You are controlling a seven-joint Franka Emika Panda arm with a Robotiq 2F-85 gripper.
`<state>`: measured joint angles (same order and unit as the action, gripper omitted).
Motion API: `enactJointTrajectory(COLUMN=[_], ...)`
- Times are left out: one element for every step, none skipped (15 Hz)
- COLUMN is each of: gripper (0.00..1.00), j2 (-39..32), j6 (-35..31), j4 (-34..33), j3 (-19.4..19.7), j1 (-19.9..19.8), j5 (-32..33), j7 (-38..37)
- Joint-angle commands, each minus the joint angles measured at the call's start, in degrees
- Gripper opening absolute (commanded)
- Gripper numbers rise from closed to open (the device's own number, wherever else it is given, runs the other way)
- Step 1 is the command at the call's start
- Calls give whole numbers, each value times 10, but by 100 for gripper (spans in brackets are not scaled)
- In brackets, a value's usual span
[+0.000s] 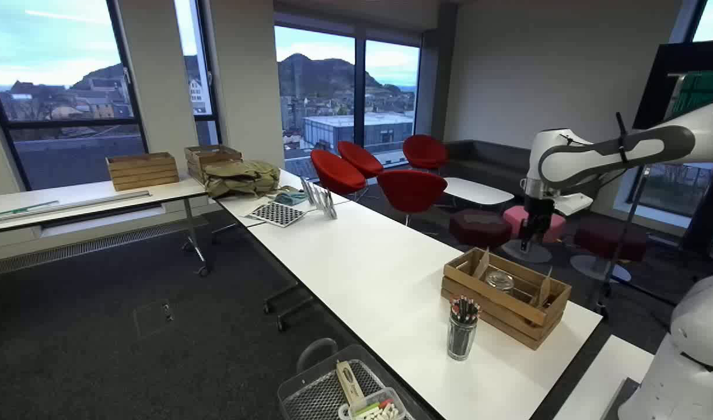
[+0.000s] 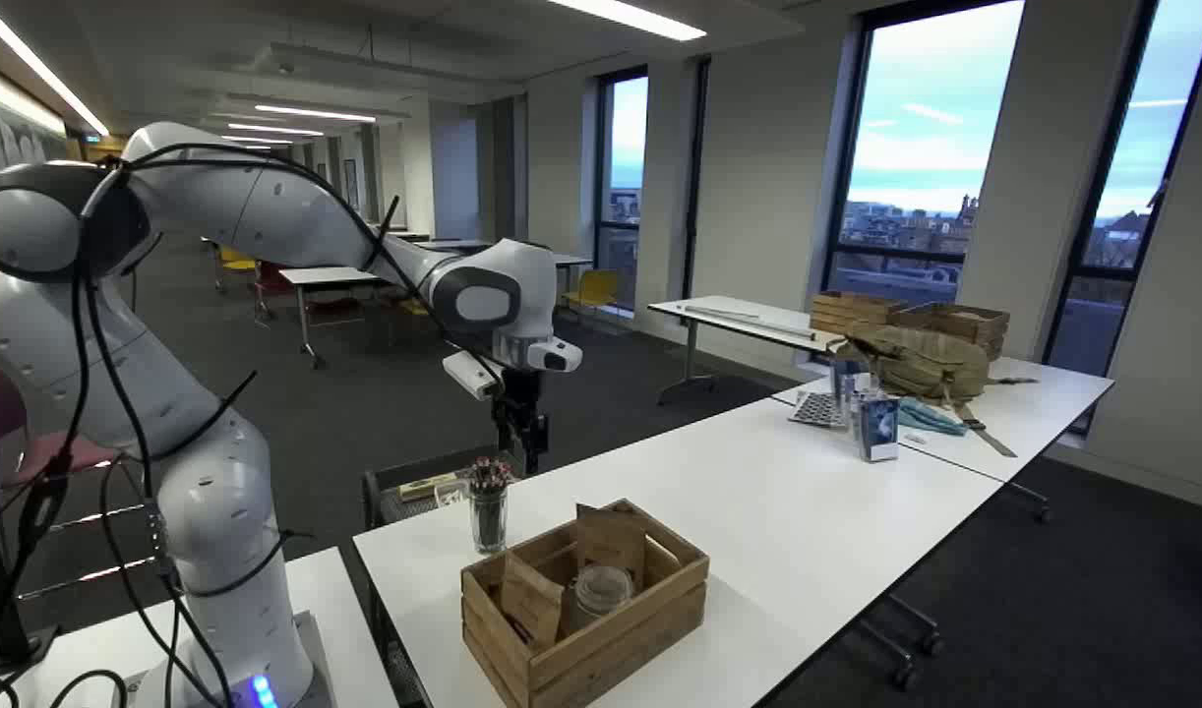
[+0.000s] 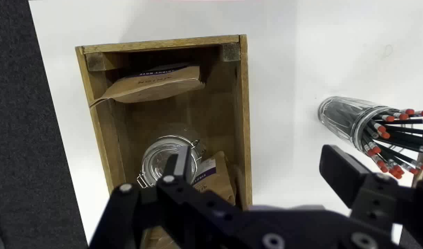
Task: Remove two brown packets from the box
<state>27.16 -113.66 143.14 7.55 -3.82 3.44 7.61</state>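
Note:
The wooden crate (image 1: 490, 308) stands on the white table; it also shows in an exterior view (image 2: 632, 644) and the wrist view (image 3: 246, 121). Two brown packets stand tilted inside, one toward each end. One packet (image 3: 156, 86) leans at the far end in the wrist view; the other packet (image 3: 216, 181) is partly hidden by my gripper. In an exterior view they show as packet (image 2: 530, 602) and packet (image 2: 611, 543). My gripper (image 3: 256, 159) is wide open and empty, pointing down, well above the crate's long wall. It also shows in both exterior views (image 1: 532, 233) (image 2: 524, 442).
A clear glass jar (image 3: 167, 160) with a wire clasp stands between the packets. A glass of pencils (image 1: 461, 335) stands beside the crate's long side, near one finger in the wrist view. A backpack (image 2: 916, 359) and photo stands (image 1: 320, 201) are farther along the table.

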Motion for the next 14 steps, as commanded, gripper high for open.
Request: enactJointTrajectory(gripper=[100,100,100,100,100,100,100,100,100,100,100,100,100,100], j2=[-1,-1,-1,-1,-1,-1,-1,-1,-1,0,-2,-5,-8,-11], j6=[1,1,1,1,1,1,1,1,1,0,-5,-11,-11,-8], j4=[-1,-1,-1,-1,-1,-1,-1,-1,-1,-4,-12,-27,-41,-57], j3=[-3,-3,-3,-3,-3,-3,-3,-3,-3,2,4,6,6,6], j1=[-4,-4,-4,-4,-4,-4,-4,-4,-4,1,4,5,3,-1], j5=[-2,-2,-2,-2,-2,-2,-2,-2,-2,-15,-29,-45,-59,-73], j7=[2,2,2,2,2,2,2,2,2,11,11,4,-7,-22])
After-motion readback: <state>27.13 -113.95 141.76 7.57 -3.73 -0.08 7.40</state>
